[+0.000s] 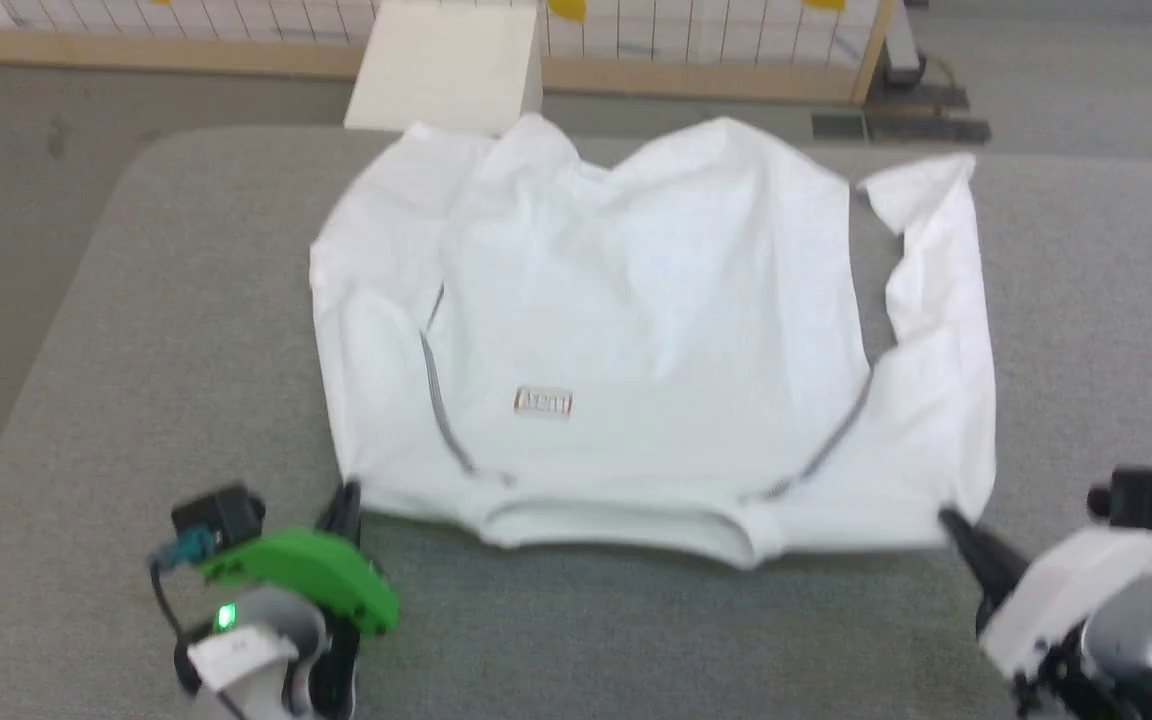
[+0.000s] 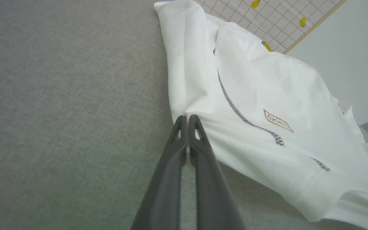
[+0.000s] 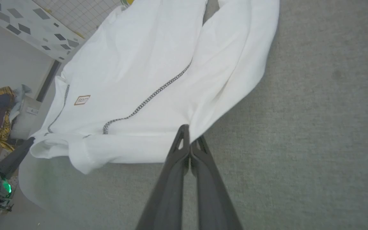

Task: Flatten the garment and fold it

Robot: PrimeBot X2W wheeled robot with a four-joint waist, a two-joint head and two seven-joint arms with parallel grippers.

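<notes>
Overall, a grey cloth-covered bench (image 1: 136,350) carries the garment (image 1: 636,300), a white long-sleeved shirt spread chest-up across its middle, collar (image 1: 626,525) nearest the robot. At the lower left, the left claw (image 1: 348,500) sits behind a green wrist housing (image 1: 306,575), its two dark fingers pressed together on the shirt's near left shoulder corner. Its own wrist view shows the fingertips (image 2: 175,142) closed at the fabric's edge, with that corner raised a little off the bench. How much cloth sits between them is hard to make out. The left sleeve (image 1: 366,330) lies folded in along the body. Moving right, a grey zigzag seam (image 1: 441,400) runs towards the collar. Next comes a small tan-bordered chest patch (image 1: 543,402), its lettering too blurred to read. A second seam (image 1: 836,440) mirrors the first. The right sleeve (image 1: 936,300) lies doubled along the side, its cuff turned over at the far end. At the lower right, the right claw (image 1: 951,522), likewise fully closed, pinches the near right shoulder corner; its arm is cut off at the edge. Beyond the bench, a pale box (image 1: 446,65) and a gridded panel (image 1: 716,30) are cropped at the top
</notes>
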